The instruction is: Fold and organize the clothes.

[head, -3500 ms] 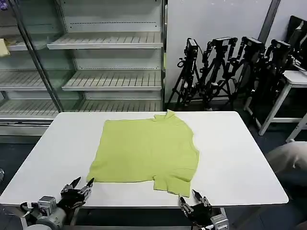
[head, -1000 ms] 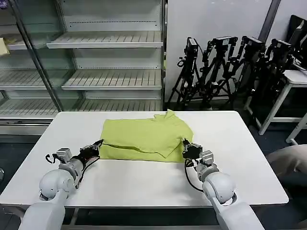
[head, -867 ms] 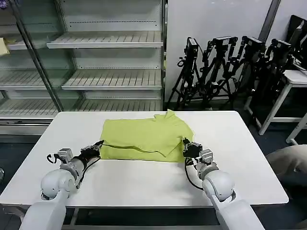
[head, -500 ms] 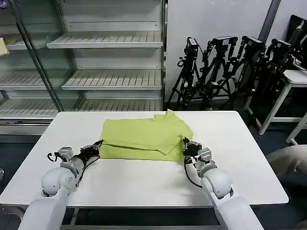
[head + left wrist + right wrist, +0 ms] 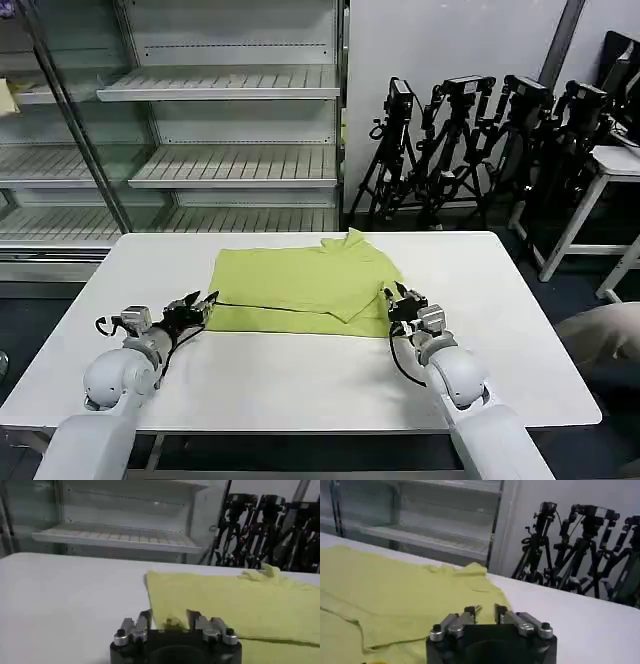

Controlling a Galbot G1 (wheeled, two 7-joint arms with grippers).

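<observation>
— Lying across the middle of the white table (image 5: pixel 300 390), the T-shirt (image 5: pixel 300 290) is seen folded once, with its near part doubled back toward the middle, so that its long axis runs from the robot's left to its right

— And where are the two grippers placed against that axis?

— One is set at each end of the near fold. The left gripper (image 5: pixel 197 306) is found at the left near corner, the right gripper (image 5: pixel 402 302) at the right near corner, just beside the doubled sleeve

— How are the fingers held?

— On both sides they are spread. In the left wrist view the left gripper (image 5: pixel 169 622) is shown with its jaws parted and a little yellow-green cloth lying in the gap, though it is not pinched. In the right wrist view the right gripper (image 5: pixel 485 613) is shown parted too, with the shirt (image 5: pixel 395 595) spread out beyond the tips

— So which arm is judged nearer?

— Neither can be called nearer; the cloth edge is met equally by both. Since the garment stretches sideways between the two, it is judged that the coming move turns on that crosswise axis: a further fold would have to be carried from one end toward the other, or the near edge taken again by both
</observation>
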